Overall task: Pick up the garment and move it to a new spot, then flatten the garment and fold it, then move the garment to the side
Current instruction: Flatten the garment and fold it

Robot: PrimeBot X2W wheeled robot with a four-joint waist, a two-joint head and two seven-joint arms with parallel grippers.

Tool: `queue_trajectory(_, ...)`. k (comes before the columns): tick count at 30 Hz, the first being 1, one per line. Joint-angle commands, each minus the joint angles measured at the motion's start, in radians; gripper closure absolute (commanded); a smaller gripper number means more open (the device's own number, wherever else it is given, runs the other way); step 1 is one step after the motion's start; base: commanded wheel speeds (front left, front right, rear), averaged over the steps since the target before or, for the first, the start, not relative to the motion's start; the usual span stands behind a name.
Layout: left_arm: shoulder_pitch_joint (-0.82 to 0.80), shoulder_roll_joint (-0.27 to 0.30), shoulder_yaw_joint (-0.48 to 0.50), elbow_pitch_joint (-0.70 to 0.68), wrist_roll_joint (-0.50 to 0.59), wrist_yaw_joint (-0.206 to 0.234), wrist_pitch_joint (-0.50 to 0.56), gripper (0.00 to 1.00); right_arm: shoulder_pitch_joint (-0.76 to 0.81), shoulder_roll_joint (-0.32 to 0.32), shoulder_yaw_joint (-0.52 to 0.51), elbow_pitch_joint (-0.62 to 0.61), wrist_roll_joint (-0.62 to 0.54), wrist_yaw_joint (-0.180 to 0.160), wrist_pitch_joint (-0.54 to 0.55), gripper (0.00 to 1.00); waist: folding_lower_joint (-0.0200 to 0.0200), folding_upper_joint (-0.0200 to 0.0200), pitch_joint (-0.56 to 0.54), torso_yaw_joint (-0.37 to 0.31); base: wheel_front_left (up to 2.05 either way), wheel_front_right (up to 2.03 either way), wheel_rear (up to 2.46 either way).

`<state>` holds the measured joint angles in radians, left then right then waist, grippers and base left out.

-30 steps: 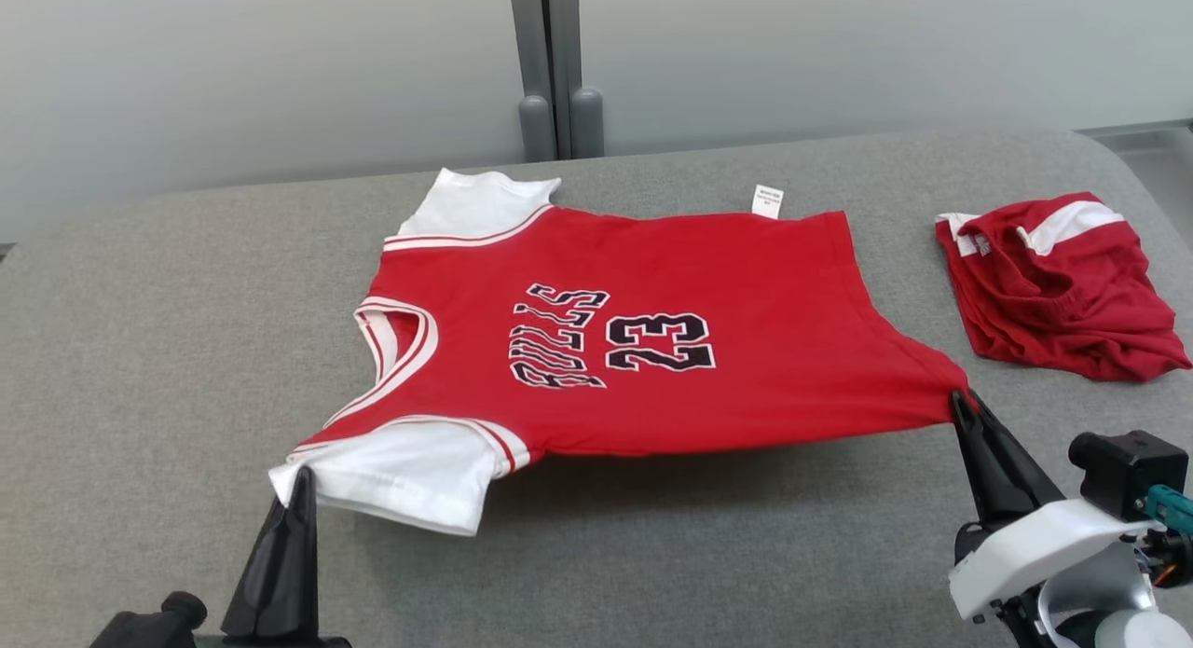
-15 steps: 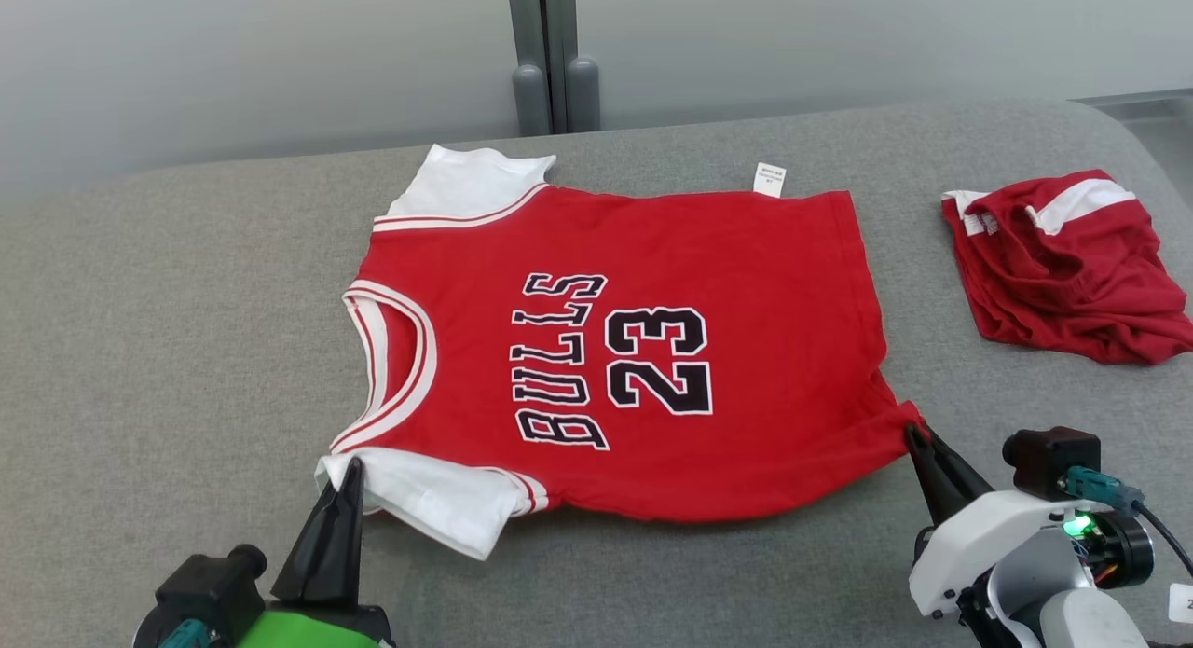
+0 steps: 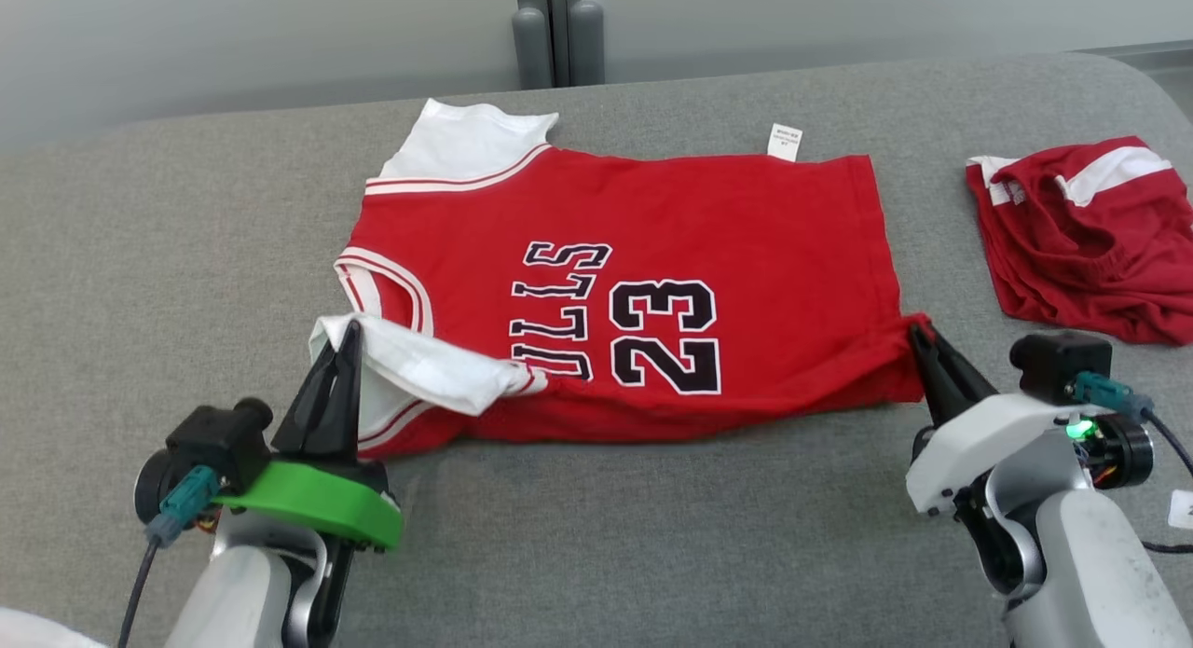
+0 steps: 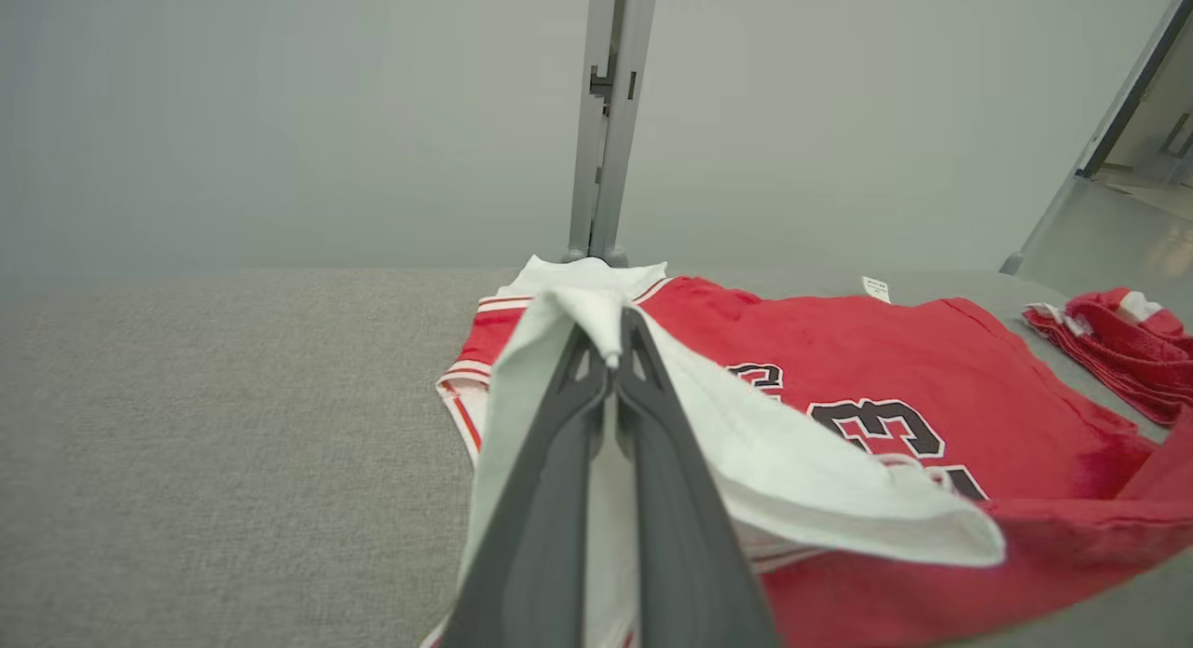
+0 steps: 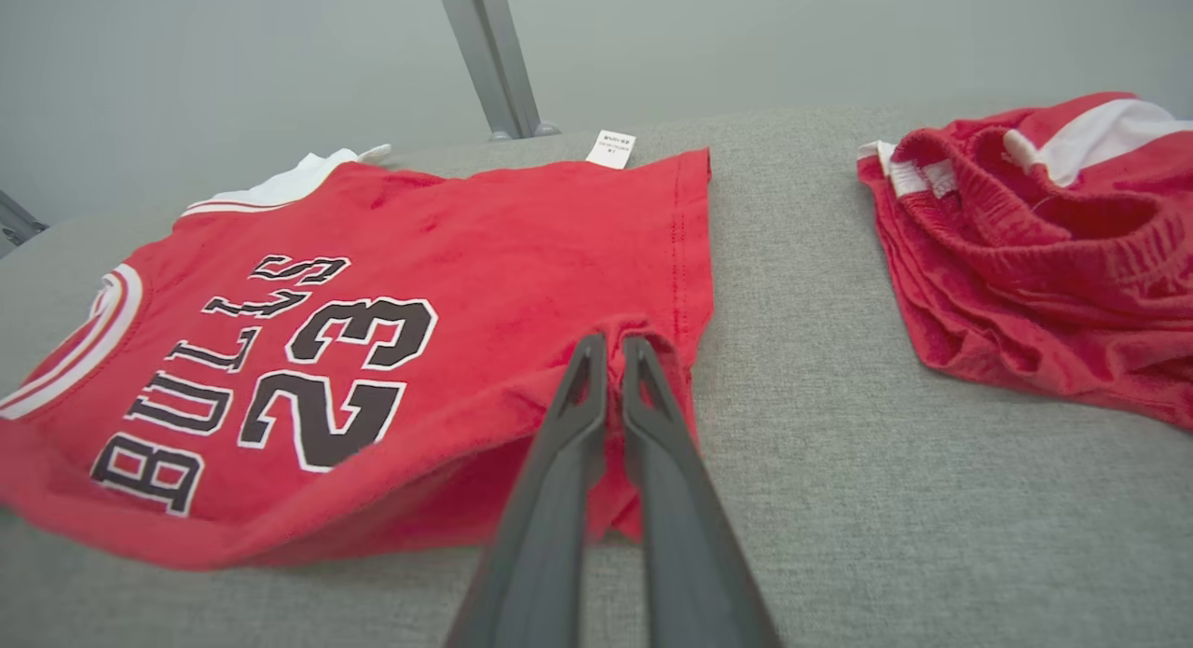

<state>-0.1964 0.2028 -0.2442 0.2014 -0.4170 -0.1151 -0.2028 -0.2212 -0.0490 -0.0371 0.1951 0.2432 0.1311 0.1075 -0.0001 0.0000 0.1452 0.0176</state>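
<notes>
Both hands had carried the near edge of the shirt (image 3: pixel 652 210) up and over toward the far side since a moment before, so the white sleeve (image 3: pixel 429 373) now lay on top of the red front and hid the first letters (image 3: pixel 559 303). The left hand (image 3: pixel 349 331) was closed tight on the end of that sleeve. The right hand (image 3: pixel 918 331) was closed tight on the near bottom corner of the shirt. The shirt lay in the middle of the grey surface (image 3: pixel 652 536), with its far half flat and its near edge lifted and partly turned over. Some red shorts (image 3: pixel 1090 247) sat in a heap off to the right, apart from the shirt. It looked like the fold had begun but was not done. A few things could go wrong from here. If one hand went farther than the other, the fold would come out crooked. The left hand held only a small bit of sleeve, so the cloth could slip out if it pulled too hard. The sleeve looked bunched, and it could get trapped in a lump under the fold. If the hands dragged low, the flat far half could slide and wrinkle.
</notes>
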Motion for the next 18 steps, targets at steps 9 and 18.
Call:
queue_trajectory(9,-0.216,-0.037,-0.019,0.229,0.005,-0.012,-0.056,1.00,-0.167,-0.003,-0.036,0.142,-0.040,-0.001,-0.033,1.00,0.0001,0.0000,0.103,-0.012,0.00,0.00,0.00)
queue_trajectory(18,-0.275,-0.055,0.024,0.286,0.034,-0.014,-0.063,1.00,-0.243,-0.003,-0.040,0.251,-0.054,-0.001,-0.110,0.00,0.0001,0.0000,0.122,-0.014,0.00,0.00,0.00)
